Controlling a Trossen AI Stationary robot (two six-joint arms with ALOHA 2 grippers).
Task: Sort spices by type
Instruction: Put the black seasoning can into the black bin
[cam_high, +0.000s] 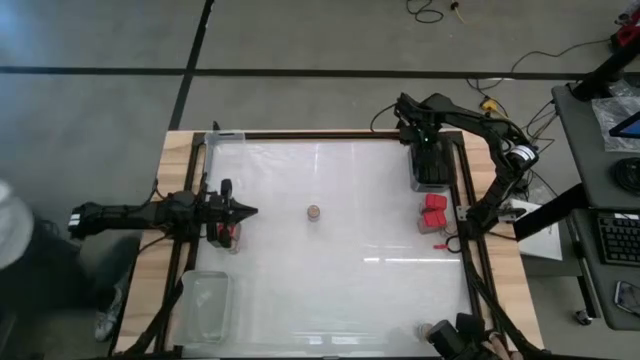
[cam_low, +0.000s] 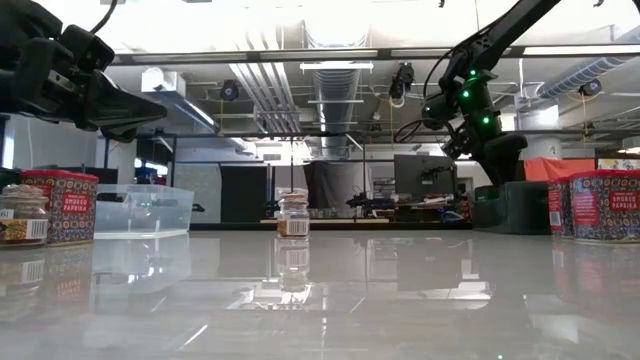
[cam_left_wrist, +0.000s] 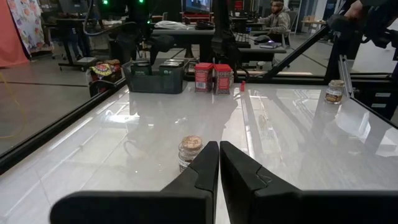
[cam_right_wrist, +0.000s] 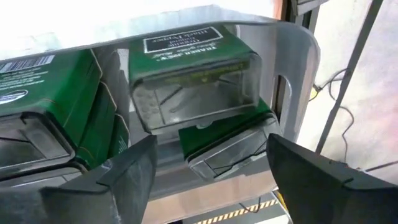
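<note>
The spices lie spread over the white table. A round tan-topped jar (cam_high: 313, 212) (cam_left_wrist: 189, 149) stands alone at the centre. Two red tins (cam_high: 433, 212) (cam_left_wrist: 213, 78) stand at the right. Dark green-black boxes (cam_right_wrist: 193, 87) lie packed in a tray (cam_high: 430, 165) at the far right, one resting on others. My right gripper (cam_right_wrist: 211, 168) (cam_high: 432, 152) hangs open over that tray, pointing steeply down, its fingers on either side of a lower box (cam_right_wrist: 227, 146) and apart from it. My left gripper (cam_high: 245, 212) (cam_left_wrist: 219, 168) is shut and level at the left, pointing at the centre jar.
A red tin (cam_low: 60, 205) and a jar (cam_low: 22, 215) stand beside my left gripper. Clear trays sit at the far left corner (cam_high: 225, 140) and the near left (cam_high: 205, 305). Another jar (cam_left_wrist: 335, 91) stands near the near right corner. A black frame (cam_high: 465, 200) borders the table.
</note>
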